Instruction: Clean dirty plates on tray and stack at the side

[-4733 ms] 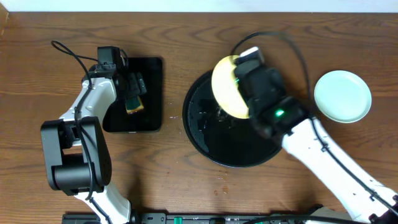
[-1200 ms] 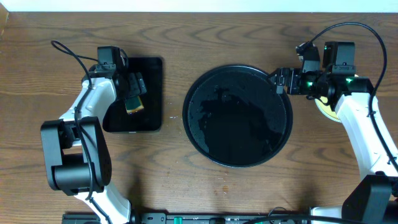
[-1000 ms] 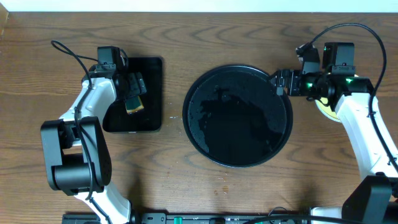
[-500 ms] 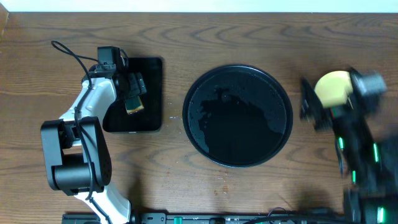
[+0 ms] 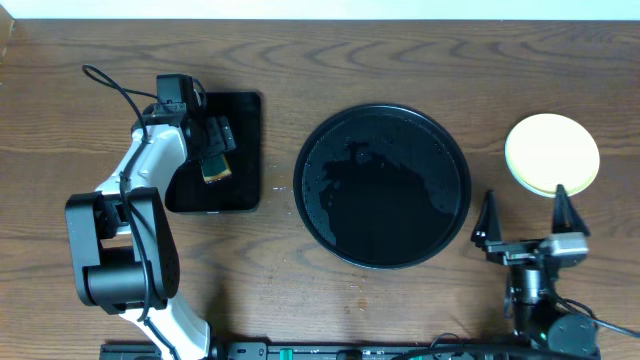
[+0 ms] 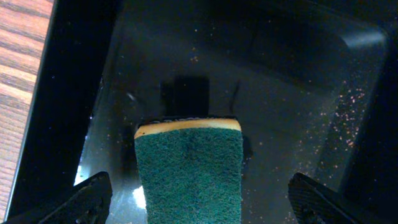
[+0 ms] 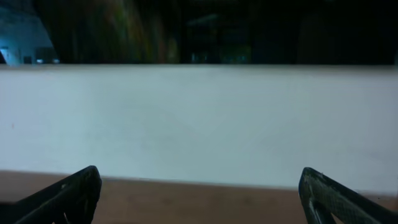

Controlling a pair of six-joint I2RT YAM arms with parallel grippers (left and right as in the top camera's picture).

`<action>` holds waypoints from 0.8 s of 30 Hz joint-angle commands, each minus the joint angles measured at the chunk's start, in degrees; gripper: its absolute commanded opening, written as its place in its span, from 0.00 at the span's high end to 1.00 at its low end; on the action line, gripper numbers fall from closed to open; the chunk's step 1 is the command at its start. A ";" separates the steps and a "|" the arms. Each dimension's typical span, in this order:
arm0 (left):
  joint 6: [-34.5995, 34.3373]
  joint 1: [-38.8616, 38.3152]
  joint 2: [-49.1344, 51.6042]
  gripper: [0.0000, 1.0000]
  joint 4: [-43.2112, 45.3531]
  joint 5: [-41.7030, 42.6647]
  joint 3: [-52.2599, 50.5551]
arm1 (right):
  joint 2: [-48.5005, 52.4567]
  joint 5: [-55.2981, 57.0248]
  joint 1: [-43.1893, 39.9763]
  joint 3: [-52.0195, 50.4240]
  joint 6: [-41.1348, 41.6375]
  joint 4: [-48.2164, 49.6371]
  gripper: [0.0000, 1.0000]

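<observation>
right gripper [image 7: 199, 190] — fingertips wide apart | white band [image 7: 199, 121] ahead | brown table [image 7: 186, 202] strip below

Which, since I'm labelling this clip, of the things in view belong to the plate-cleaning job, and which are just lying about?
Job: pale yellow round plate, set at the right; large round glossy black tray, no plate on it; green-and-yellow sponge, likely the scrubber.
Lying about: small rectangular black tray, only under the sponge; brown wooden table.
</observation>
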 commanded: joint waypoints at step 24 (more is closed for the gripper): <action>0.52 0.04 0.70 0.09 0.07 -0.50 -0.72 | -1.29 0.11 -0.57 -4.48 4.44 -18.03 0.01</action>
